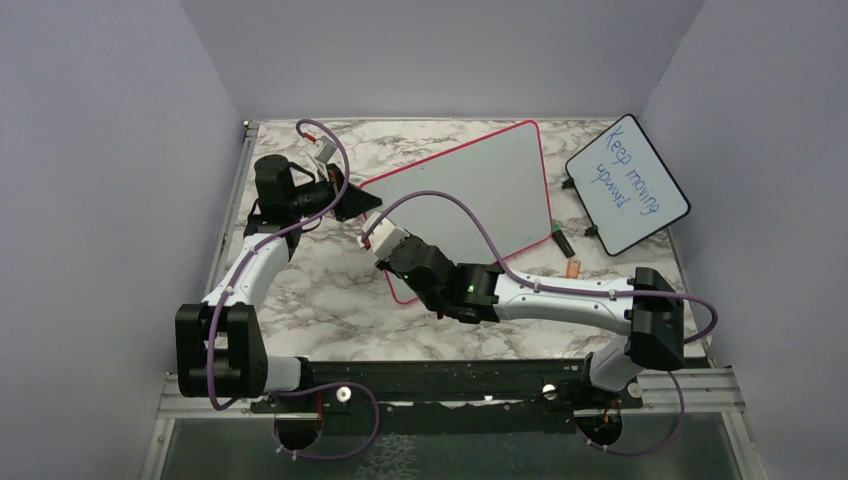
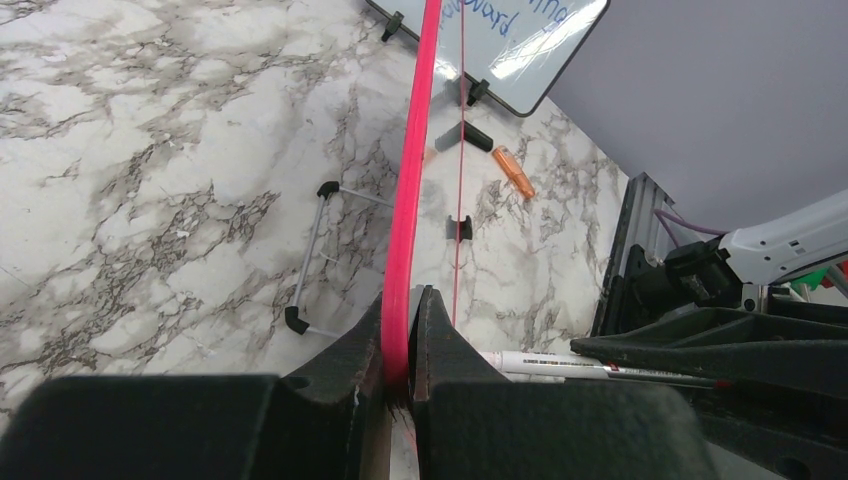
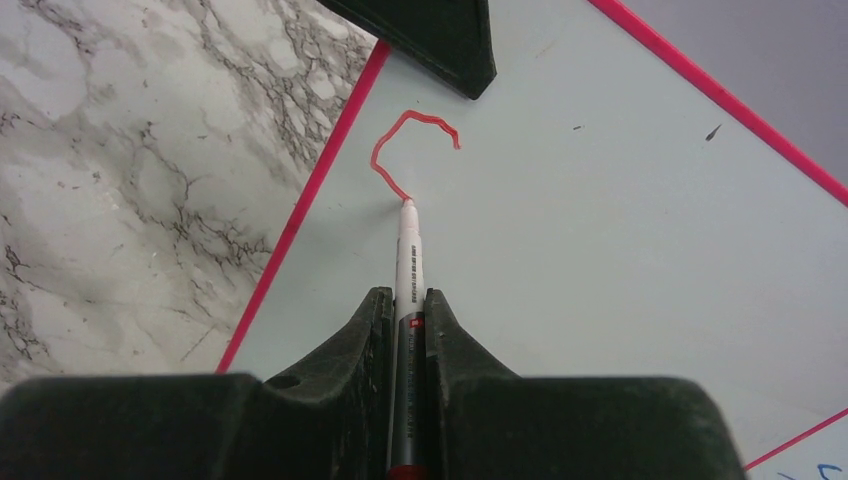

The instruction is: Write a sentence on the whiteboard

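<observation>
Left wrist: whiteboard (image 2: 412, 180) rim inside left gripper (image 2: 398, 340)

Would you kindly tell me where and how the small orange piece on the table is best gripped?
Probably at its middle, from straight above, jaws closing across the short width of the small orange piece. It lies flat on the marble table, long and slim, with bare surface on both long sides; the dark marker lies near one end.

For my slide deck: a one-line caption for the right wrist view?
Right gripper holds a marker tip-down on the whiteboard, first red stroke drawn.
</observation>
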